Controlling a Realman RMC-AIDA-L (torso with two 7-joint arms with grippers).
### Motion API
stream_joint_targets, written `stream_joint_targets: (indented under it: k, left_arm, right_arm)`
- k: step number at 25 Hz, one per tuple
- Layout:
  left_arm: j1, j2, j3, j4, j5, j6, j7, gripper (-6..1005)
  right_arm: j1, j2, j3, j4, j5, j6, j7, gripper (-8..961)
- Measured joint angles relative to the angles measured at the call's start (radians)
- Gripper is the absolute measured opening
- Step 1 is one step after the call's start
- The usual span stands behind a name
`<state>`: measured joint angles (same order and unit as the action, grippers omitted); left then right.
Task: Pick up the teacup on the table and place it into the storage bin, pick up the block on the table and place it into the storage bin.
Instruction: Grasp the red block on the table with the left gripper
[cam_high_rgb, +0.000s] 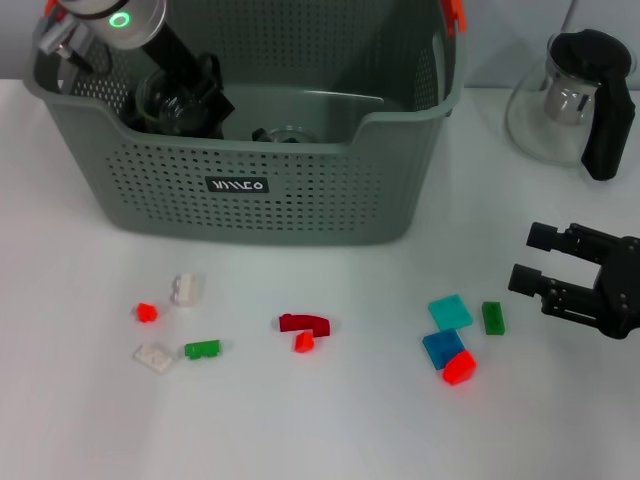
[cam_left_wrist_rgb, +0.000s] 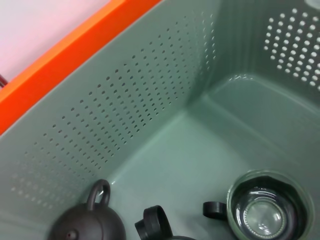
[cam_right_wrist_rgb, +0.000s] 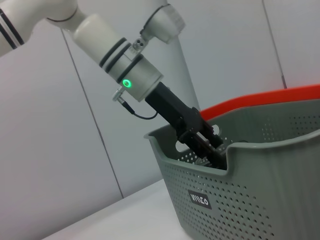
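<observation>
1. Left gripper (cam_high_rgb: 185, 100) reaches down inside the storage bin (cam_high_rgb: 300, 200), at the bin's 9 o'clock end. A glass teacup (cam_high_rgb: 165, 100) sits at its tip; whether the gripper is gripping or has let go, cannot tell.
2. Left wrist view looks at the bin floor: a glass cup with dark handle (cam_left_wrist_rgb: 265, 210), a dark teapot (cam_left_wrist_rgb: 87, 222) and a black ring-shaped part (cam_left_wrist_rgb: 157, 225), all cut off by the picture's edge.
3. Right gripper (cam_high_rgb: 540, 262) hovers above the tabletop (cam_high_rgb: 330, 420), fingers spread apart, holding nothing.
4. Key relation: the nearest blocks lie at about 8 o'clock from the right gripper. Green block (cam_high_rgb: 493, 317) is closest, its long axis running 12 to 6; beyond it a cyan block (cam_high_rgb: 450, 312), blue block (cam_high_rgb: 442, 347) and red block (cam_high_rgb: 459, 368), the last two touching.
5. Judgement: the right arm is far nearer this cluster than the left.
6. Other blocks (cam_high_rgb: 303, 324) lie toward the tabletop's middle and left.
7. Glass pitcher (cam_high_rgb: 560, 95) stands at the bin's 3 o'clock, apart from it.
</observation>
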<state>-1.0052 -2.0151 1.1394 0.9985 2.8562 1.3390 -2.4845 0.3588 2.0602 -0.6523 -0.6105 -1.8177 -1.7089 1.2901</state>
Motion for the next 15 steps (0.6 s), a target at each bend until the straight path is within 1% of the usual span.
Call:
stream_joint_targets:
  k: [4, 6, 8, 10, 11, 13, 15]
  left_arm:
    - [0.032, -0.015, -0.004, 0.122, 0.0, 0.065, -0.001, 617]
    - [0.044, -0.018, -0.01, 0.179, 0.0, 0.099, -0.004, 652]
    - [0.059, -0.024, -0.029, 0.239, -0.009, 0.134, -0.005, 651]
    - [0.091, -0.046, -0.079, 0.351, -0.048, 0.17, 0.017, 650]
    - [0.114, -0.064, -0.12, 0.42, -0.096, 0.187, 0.046, 650]
    - [0.157, -0.093, -0.21, 0.504, -0.231, 0.211, 0.117, 649]
    - [0.2, -0.105, -0.285, 0.528, -0.411, 0.23, 0.185, 649]
  right_arm:
    - [0.002, 0.0, 0.002, 0.0, 0.0, -0.001, 0.0, 759]
    - [0.003, 0.0, 0.003, 0.0, 0.0, -0.001, 0.0, 759]
    - [0.004, 0.0, 0.004, 0.0, 0.0, -0.001, 0.0, 759]
    - [0.005, 0.0, 0.004, 0.0, 0.0, -0.002, 0.0, 759]
    - [0.005, 0.0, 0.004, 0.0, 0.0, -0.002, 0.0, 759]
    - [0.004, 0.0, 0.004, 0.0, 0.0, -0.001, 0.0, 759]
    - [0.003, 0.001, 0.004, 0.0, 0.0, -0.001, -0.001, 759]
